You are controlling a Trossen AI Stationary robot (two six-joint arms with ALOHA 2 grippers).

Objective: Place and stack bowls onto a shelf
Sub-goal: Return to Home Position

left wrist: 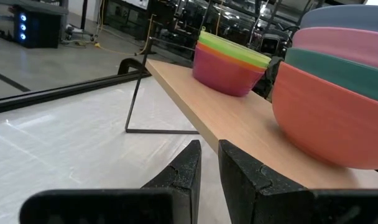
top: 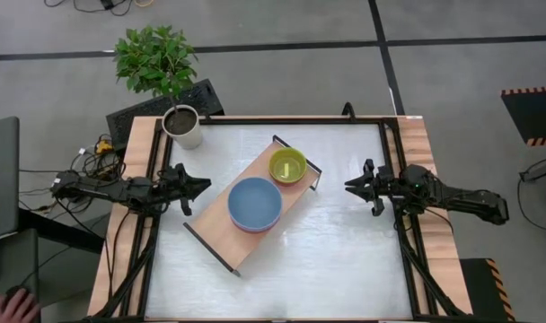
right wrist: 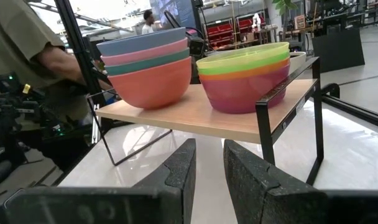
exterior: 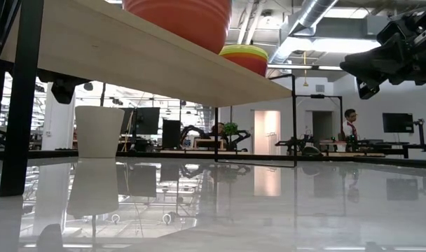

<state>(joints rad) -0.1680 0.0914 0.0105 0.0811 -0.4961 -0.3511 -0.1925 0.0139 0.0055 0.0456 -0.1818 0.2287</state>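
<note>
Nearest the lens in each wrist view are that arm's own dark fingers. On both the left gripper (left wrist: 209,146) and the right gripper (right wrist: 209,144) they are held a narrow gap apart, with nothing between them. In the high view both grippers are seen at mid-height, the left one by the left rim of the counter (top: 345,260) and the right one by its right rim. Each is well apart from the shelf (top: 216,232).

The shelf is set diagonally across the centre of the frame, and two stacks are carried on its board. The large bowls (right wrist: 148,65), blue over pink over teal over red, stand toward the lower-left end. The small bowls (right wrist: 245,78), yellow-green on top, orange-red next and purple lowest, stand toward the upper-right end. No loose bowl is seen on the counter, so the placing and stacking is judged done, and only the parking of the arms is thought to be left.

Bare counter is left between each gripper and the shelf's long edges. Nearly the whole width of the board is filled by the large stack, so little margin remains there. A white plant pot (top: 181,126) is placed at the counter's upper-left corner, clear of both arms.
</note>
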